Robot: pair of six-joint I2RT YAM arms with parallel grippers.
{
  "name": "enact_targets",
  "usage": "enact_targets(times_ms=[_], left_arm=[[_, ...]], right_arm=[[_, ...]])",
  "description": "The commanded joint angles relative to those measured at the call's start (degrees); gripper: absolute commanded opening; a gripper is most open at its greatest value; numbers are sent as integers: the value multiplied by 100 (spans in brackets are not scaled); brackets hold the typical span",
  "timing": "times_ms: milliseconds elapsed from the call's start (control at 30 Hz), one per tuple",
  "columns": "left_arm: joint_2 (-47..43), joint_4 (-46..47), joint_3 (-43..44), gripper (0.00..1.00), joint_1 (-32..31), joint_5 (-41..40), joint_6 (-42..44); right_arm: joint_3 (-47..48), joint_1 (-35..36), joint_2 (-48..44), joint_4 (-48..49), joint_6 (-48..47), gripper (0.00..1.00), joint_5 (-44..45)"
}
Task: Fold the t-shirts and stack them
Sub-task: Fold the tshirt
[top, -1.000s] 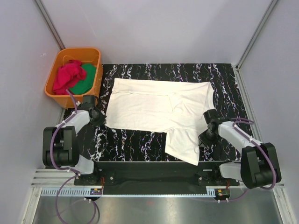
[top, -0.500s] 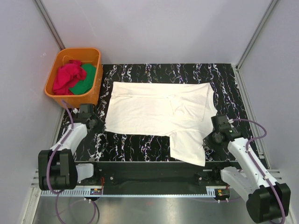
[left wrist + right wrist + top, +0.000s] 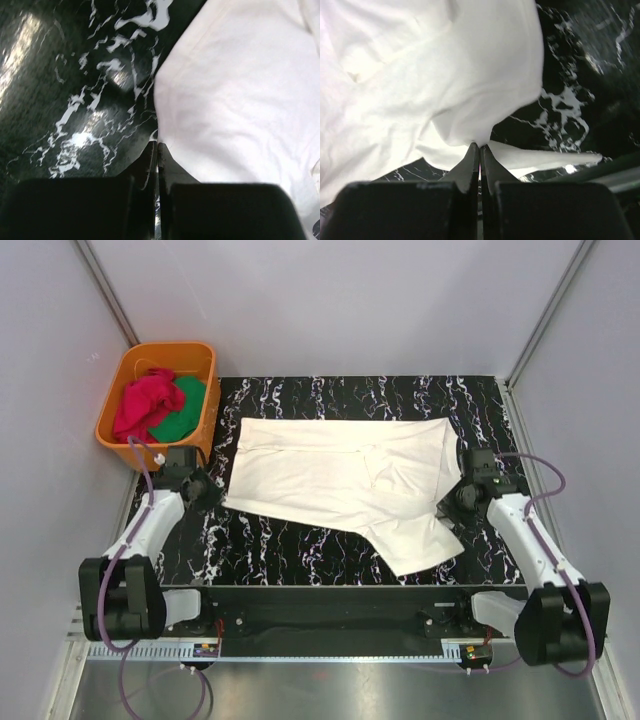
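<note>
Black marbled bench (image 3: 300,550). Cream-white t-shirt (image 3: 330,475) spread flat across bench middle, one flap angled toward near edge, right of centre. Orange tub (image 3: 206,420) just off far-left corner; red t-shirt (image 3: 140,405) bunched inside, touching green cloth (image 3: 187,405). My left gripper (image 3: 157,145) pinched tight on cream-white t-shirt's near-left corner. My right gripper (image 3: 480,146) clamped on gathered fabric at its right side.
</note>
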Motion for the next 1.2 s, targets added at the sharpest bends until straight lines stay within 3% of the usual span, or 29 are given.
enact_targets(times_ms=[0, 300, 533, 833, 1167], left_arm=[[377, 141, 678, 0, -39, -6, 280], [1520, 159, 1760, 0, -119, -76, 368], [2302, 106, 2525, 0, -119, -94, 368], [2786, 89, 2974, 0, -119, -190, 316], [3191, -69, 3633, 0, -119, -226, 280]], right_arm=[[471, -256, 494, 919, -796, 0, -485], [1693, -775, 1874, 1396, -1474, 0, -1101], [2396, -1179, 2447, 1440, -1545, 0, -1400], [2923, -1672, 3255, 1607, -1571, 0, -2348], [3504, -1699, 3827, 1651, -1466, 0, -2578]])
